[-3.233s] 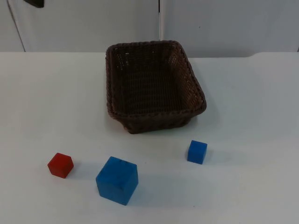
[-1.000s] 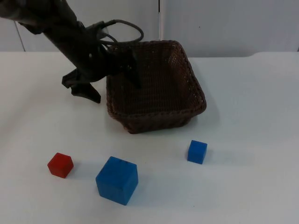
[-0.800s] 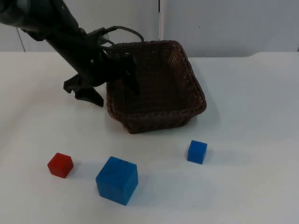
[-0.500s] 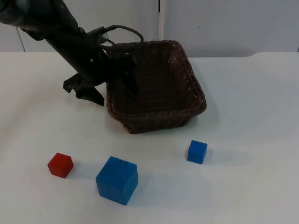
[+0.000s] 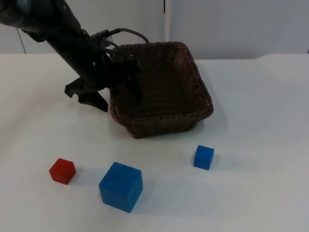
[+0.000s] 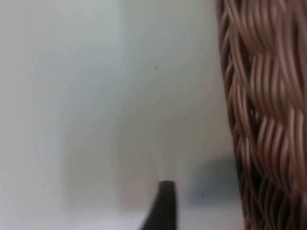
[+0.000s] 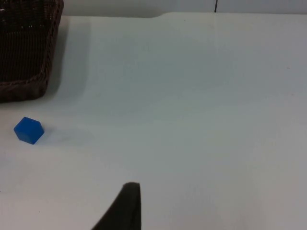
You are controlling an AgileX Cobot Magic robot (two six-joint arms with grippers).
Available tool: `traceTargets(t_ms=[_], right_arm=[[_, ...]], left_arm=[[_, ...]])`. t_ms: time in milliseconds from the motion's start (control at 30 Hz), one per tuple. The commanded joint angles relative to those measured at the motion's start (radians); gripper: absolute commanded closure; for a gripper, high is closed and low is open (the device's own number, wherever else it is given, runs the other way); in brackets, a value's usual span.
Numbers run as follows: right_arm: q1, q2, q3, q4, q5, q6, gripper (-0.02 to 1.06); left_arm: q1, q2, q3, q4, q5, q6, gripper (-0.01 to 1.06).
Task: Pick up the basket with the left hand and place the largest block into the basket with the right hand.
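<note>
The brown wicker basket point(image 5: 161, 87) sits at the table's far middle. The left gripper point(image 5: 116, 94) straddles its left wall, fingers spread, one inside, one outside. Up front, the large blue block point(image 5: 120, 186) stands between a red block point(image 5: 62, 171) and a small blue block point(image 5: 203, 157). The right arm waits; whether the right gripper point(image 7: 125, 203) is parted or closed, I can't tell.

I count one woven basket point(image 5: 161, 89) on my tabletop point(image 5: 256, 145). There are three blocks in all: two blue and one red. The blue ones are a large blue block point(image 5: 120, 186) and a small blue block point(image 5: 203, 157). The single red block point(image 5: 62, 171) is small too. One of my pincers, the left pincer point(image 5: 113, 92), is at the basket.
</note>
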Motion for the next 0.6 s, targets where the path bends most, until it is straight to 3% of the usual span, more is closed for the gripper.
traceTargets(t_ms=[0, 67, 100, 233, 267, 300, 567], right_arm=[[-0.007, -0.004, 0.003, -0.002, -0.008, -0.004, -0.01], [-0.007, -0.004, 0.003, -0.002, -0.008, -0.004, -0.01], [-0.007, -0.004, 0.003, -0.002, -0.008, -0.004, -0.01], [-0.007, -0.004, 0.003, -0.002, -0.008, -0.004, -0.01], [-0.007, -0.004, 0.003, -0.002, -0.008, -0.004, -0.01], [-0.007, -0.004, 0.003, 0.001, -0.008, -0.004, -0.01], [-0.007, -0.004, 0.003, 0.001, -0.008, -0.004, -0.01]], left_arm=[[-0.004, -0.001, -0.006, 0.005, 0.008, 0.004, 0.36], [-0.004, -0.001, -0.006, 0.003, 0.008, 0.004, 0.52], [-0.004, -0.001, -0.006, 0.003, 0.008, 0.004, 0.52], [-0.004, -0.001, -0.006, -0.004, 0.008, -0.011, 0.93], [-0.004, -0.001, -0.006, -0.004, 0.008, -0.011, 0.93], [-0.004, -0.001, -0.006, -0.012, 0.008, -0.013, 1.04], [-0.004, -0.066, -0.006, -0.097, 0.019, -0.023, 1.05]])
